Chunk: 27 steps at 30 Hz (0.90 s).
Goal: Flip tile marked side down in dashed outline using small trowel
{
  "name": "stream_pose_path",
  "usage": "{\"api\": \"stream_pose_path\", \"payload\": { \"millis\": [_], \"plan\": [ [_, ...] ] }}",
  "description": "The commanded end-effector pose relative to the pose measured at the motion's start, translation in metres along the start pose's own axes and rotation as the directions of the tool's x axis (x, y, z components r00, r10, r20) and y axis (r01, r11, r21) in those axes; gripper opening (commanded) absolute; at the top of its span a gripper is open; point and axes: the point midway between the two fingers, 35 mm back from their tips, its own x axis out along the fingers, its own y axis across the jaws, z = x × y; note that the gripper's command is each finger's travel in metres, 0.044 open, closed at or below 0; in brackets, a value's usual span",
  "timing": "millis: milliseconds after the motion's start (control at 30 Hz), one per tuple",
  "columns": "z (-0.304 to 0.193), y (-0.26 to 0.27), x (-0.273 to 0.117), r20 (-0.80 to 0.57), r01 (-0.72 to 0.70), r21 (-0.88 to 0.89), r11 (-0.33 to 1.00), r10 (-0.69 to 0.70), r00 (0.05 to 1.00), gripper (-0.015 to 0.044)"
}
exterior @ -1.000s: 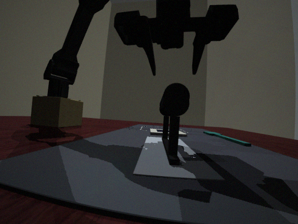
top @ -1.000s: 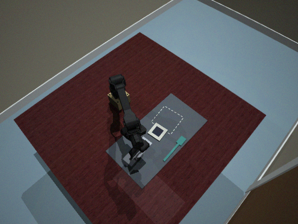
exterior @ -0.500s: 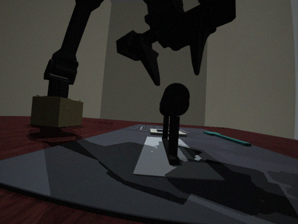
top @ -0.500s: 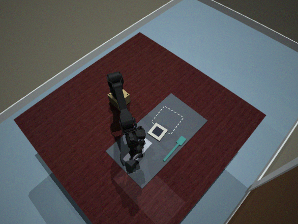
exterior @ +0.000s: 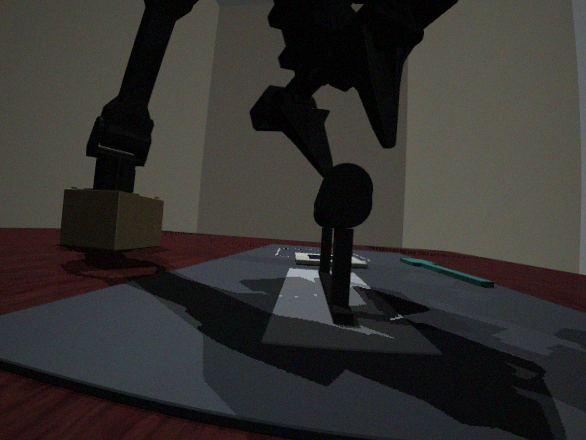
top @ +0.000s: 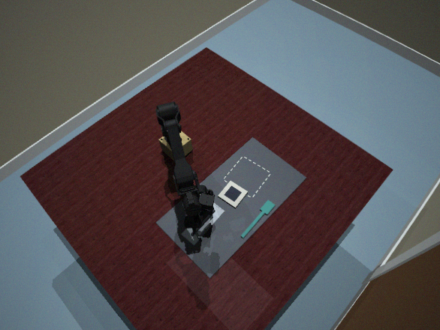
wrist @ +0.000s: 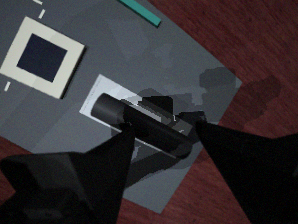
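The small trowel stands on the mat, its pale blade flat and its thick black handle raised on two posts. The cream tile lies flat with its dark square up. It overlaps one side of the dashed outline, mostly outside it. My gripper is open, just above the handle and turned at an angle to it. One fingertip looks close to the handle; contact cannot be told. Nothing is held.
A teal spatula-like tool lies along the mat's far long edge, beyond the tile. A tan block is at the arm's base on the dark red table. The arm's shadow darkens the mat around the trowel.
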Motion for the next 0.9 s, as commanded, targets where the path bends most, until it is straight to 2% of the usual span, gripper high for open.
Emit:
{"api": "stream_pose_path", "payload": {
  "millis": [0,400,867],
  "plan": [
    [-0.001,0.001,0.002,0.022,0.007,0.084,0.996,-0.009,1.0,0.03],
    [-0.011,0.002,0.006,0.09,0.024,0.455,0.89,-0.072,0.993,0.03],
    [-0.026,0.005,0.009,0.16,-0.033,0.8,0.599,-0.159,0.974,0.03]
  ]
}}
